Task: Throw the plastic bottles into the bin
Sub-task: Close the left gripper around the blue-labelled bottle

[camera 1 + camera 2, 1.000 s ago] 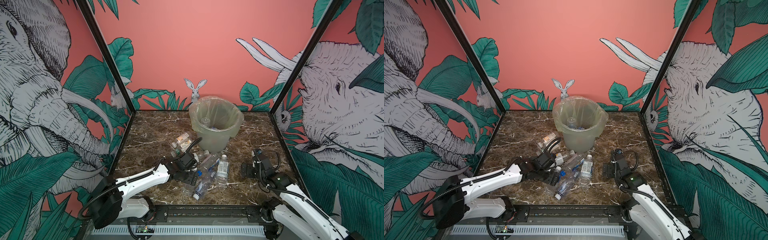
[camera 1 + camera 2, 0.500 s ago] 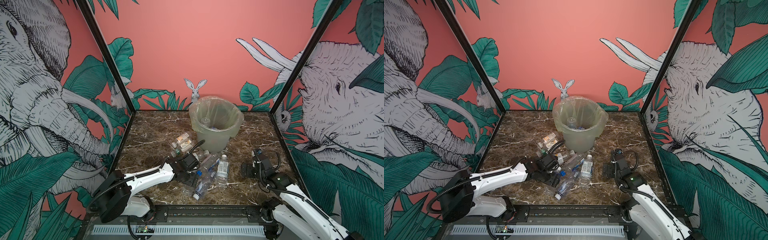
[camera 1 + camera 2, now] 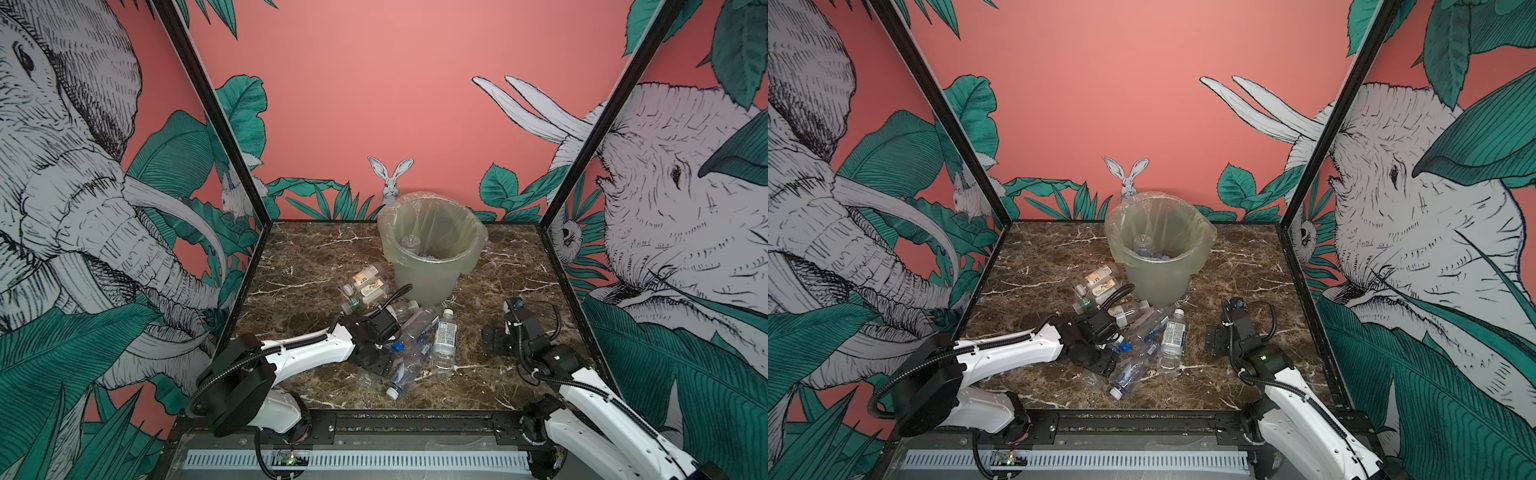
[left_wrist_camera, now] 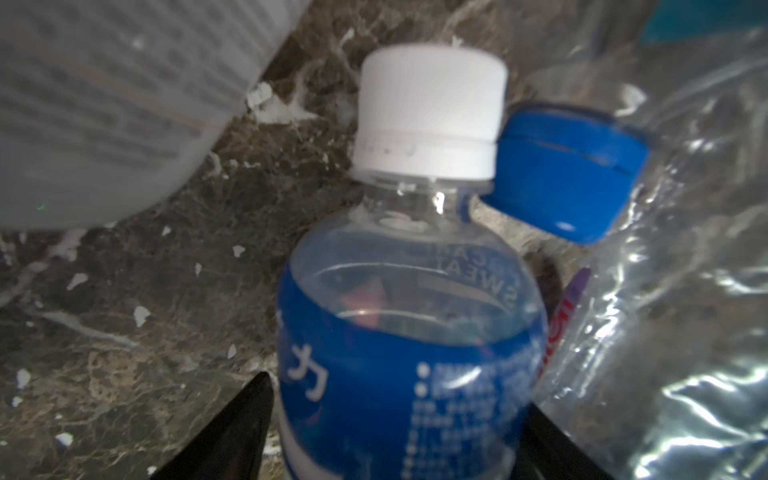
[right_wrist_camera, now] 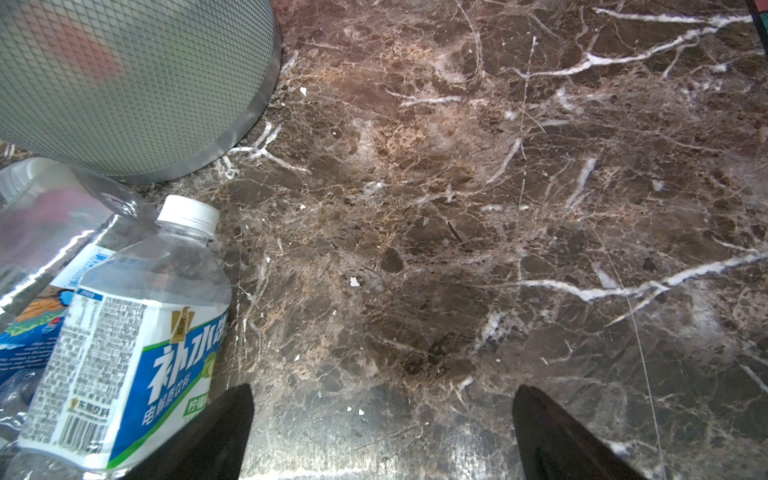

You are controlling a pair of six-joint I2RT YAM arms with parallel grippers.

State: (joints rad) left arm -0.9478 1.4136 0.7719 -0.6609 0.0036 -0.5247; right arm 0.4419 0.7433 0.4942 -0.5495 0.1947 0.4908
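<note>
- Left jaws straddle a blue-label bottle (image 4: 407,353) lying on the desk (image 3: 311,257); cannot tell whether they pinch it.
- A crumpled clear bottle (image 4: 665,291) presses against it; a white-label bottle (image 3: 444,338) lies near.
- The bin (image 3: 428,286) stands just behind the pile.
- Left arm (image 3: 307,355) is stretched low.
- Right jaws are wide open, beside the pile.

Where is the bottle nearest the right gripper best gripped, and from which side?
Probably the labelled middle of the bottle, from above: it lies flat, cap toward the bin, bare table toward the right gripper, other bottles crowding the far side.
</note>
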